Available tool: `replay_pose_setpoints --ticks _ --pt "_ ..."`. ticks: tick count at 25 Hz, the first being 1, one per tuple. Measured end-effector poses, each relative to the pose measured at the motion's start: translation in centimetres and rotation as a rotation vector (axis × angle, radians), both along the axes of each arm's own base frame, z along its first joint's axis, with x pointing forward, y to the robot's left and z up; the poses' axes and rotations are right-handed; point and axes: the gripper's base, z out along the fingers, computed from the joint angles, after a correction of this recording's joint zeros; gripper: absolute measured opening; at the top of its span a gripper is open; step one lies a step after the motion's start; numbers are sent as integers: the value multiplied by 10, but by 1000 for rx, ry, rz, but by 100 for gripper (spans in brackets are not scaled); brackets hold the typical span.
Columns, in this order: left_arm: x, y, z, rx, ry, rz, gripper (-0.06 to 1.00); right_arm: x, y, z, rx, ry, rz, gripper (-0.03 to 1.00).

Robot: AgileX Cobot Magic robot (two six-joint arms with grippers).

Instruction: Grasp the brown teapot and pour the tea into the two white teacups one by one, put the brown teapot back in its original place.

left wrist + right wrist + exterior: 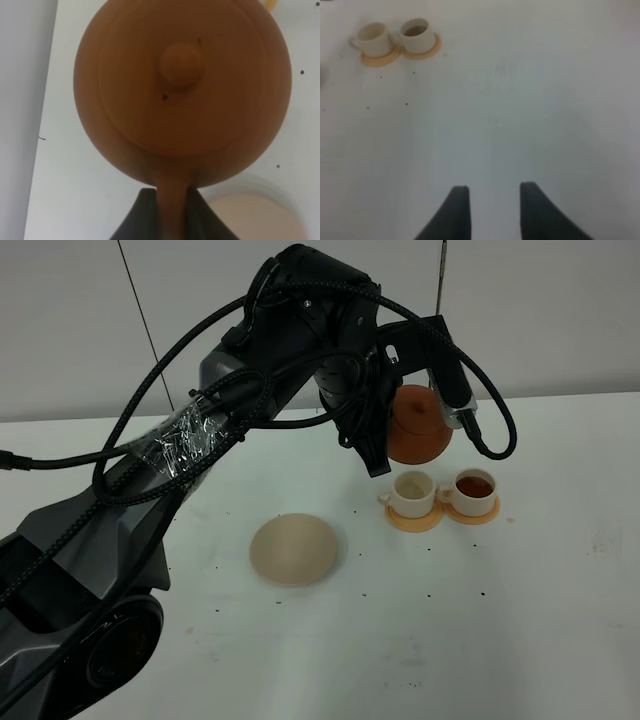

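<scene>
The brown teapot (418, 428) hangs in the air behind the two white teacups, with my left gripper (440, 390) shut on its handle. In the left wrist view the teapot (180, 85) fills the frame, its handle clamped between the dark fingers (142, 217). The left teacup (412, 490) looks pale inside, while the right teacup (474, 486) holds dark tea. The pale beige disc (294, 549), the original place, lies bare to the front left of the cups. My right gripper (492, 189) hovers over bare table, open and holding nothing, with both teacups (395, 37) far ahead.
Each cup stands on a thin orange coaster (414, 519). Small dark specks dot the white table (450, 640). The bulky left arm (200, 450) with its cables spans the left half of the overhead view. A pale wall stands behind the table.
</scene>
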Motion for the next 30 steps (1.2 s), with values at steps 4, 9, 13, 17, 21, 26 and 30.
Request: replay_pose_setpoints --ticks 4,9,13,17,21,26,30 --pt "3 4 -1 -28 24 0 17 0 0 0 0 0 0 24" --pt "6 10 -7 -9 40 -2 17 0 0 0 0 0 0 24" --pt "9 16 -20 31 76 -8 17 0 0 0 0 0 0 24" --pt "13 24 -23 55 79 -20 17 0 0 0 0 0 0 24" --pt "17 30 -23 96 64 -52 17 0 0 0 0 0 0 24" --pt "22 37 -22 159 43 -110 17 0 0 0 0 0 0 24" --pt "26 45 -21 226 20 -153 17 0 0 0 0 0 0 24"
